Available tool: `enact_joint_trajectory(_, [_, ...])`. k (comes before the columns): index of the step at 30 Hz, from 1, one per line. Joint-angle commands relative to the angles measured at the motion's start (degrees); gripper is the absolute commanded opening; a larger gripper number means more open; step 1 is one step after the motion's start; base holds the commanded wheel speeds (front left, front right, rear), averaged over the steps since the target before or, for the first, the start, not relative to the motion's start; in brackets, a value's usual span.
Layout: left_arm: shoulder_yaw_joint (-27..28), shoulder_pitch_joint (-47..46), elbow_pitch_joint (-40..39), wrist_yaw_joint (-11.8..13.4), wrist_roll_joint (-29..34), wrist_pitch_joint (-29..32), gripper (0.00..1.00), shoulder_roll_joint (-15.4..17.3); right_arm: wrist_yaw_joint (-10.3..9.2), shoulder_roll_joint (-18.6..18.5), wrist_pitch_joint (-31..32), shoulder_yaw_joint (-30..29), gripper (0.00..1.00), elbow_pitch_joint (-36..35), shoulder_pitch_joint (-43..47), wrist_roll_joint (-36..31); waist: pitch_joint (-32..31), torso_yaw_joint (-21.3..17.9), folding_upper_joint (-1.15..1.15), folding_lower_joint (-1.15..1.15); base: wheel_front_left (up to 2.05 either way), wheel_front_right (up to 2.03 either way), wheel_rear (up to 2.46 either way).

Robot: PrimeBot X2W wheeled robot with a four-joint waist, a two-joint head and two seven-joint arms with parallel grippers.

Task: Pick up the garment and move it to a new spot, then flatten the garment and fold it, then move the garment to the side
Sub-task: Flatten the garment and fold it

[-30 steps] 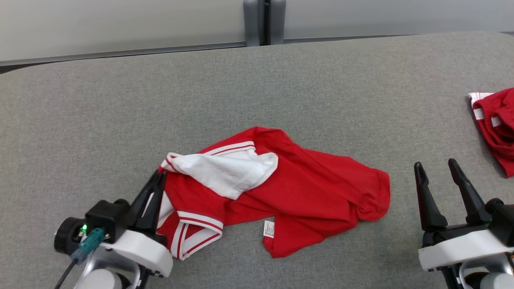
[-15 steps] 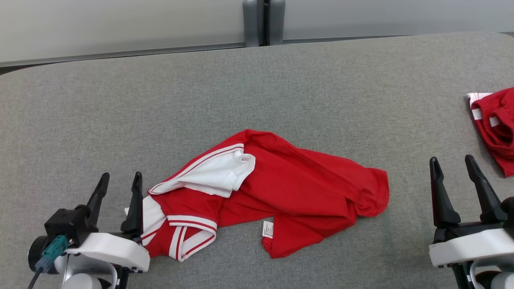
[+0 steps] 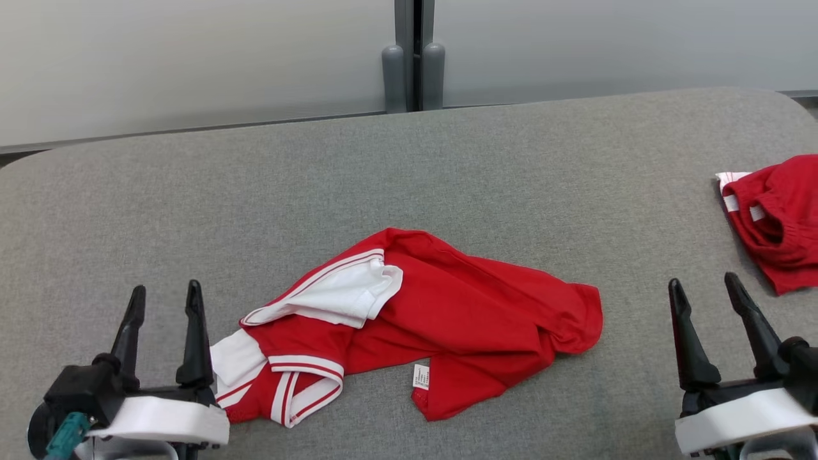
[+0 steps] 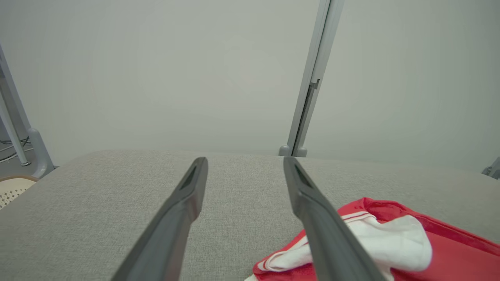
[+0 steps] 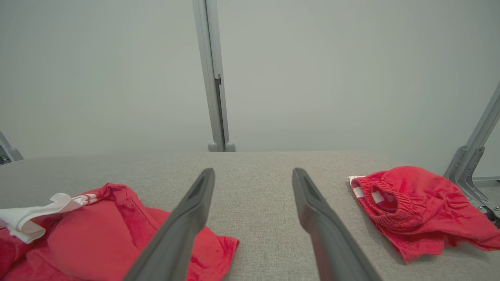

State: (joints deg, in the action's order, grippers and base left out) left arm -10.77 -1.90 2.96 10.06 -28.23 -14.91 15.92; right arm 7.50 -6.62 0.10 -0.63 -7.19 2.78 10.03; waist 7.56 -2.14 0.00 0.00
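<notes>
Your head view looks down on the tabletop (image 3: 255,179), wrist views skim low across it, all share the garment (image 3: 460,313)

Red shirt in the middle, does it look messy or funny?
Yes. The red shirt lies crumpled on the grey table, not flat. A white part is flopped over it, and its care label shows at the near edge, so part seems flipped over.
</notes>
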Motion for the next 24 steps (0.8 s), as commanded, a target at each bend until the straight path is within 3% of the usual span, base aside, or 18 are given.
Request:
enact_joint_trajectory(1, [-0.2, 0.8, -0.5, -0.1, 0.7, -0.2, 1.00, 0.5, -0.02, -0.1, 0.5, 0.4, 1.00, -0.2, 0.8, -0.2, -0.9, -0.4, 0.00, 0.00, 0.00, 0.00, 0.00])
enact_joint_trajectory(10, [-1.9, 4.3, -4.0, 1.6, 2.6, 1.5, 1.00, 1.6, -0.02, -0.1, 1.1, 1.4, 1.00, -0.3, 2.3, 0.6, -2.2, -0.5, 0.00, 0.00, 0.00, 0.00, 0.00])
enact_joint_trajectory(24, [-4.4, 3.3, -6.2, 2.3, 4.4, 3.7, 1.00, 2.2, -0.02, -0.4, 0.9, 1.7, 1.00, -0.1, 1.3, 1.1, -2.0, -0.4, 0.00, 0.00, 0.00, 0.00, 0.00])
